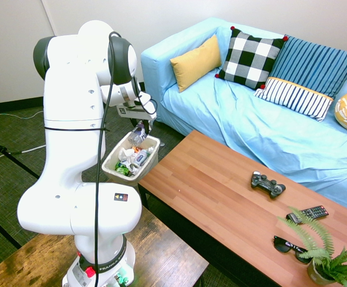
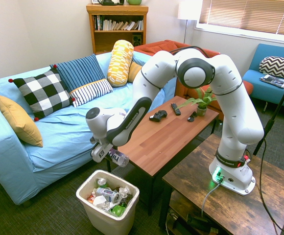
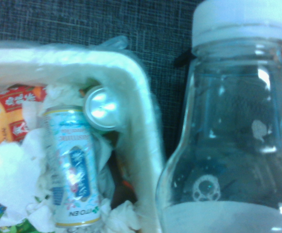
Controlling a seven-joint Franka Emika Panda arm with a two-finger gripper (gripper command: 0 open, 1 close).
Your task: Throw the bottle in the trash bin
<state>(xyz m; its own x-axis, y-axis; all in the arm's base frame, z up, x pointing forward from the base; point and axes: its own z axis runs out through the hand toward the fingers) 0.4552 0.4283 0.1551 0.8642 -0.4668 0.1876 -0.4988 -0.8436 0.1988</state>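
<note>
The bin (image 2: 107, 203) stands on the carpet at the near left corner of the worktop (image 2: 166, 132), full of cans (image 3: 73, 167) and crumpled paper (image 3: 7, 179). Just above its far rim the tool (image 2: 108, 152) is clamped shut on the bottle (image 2: 117, 157), which hangs tilted over the bin's edge, clear base toward the floor. Farther along the worktop lie a controller (image 2: 157, 115), a remote (image 2: 175, 108), sunglasses (image 1: 290, 247) and a fern (image 2: 200, 102). Beyond is the blue sofa (image 2: 68, 132) with cushions (image 2: 44, 93).
</note>
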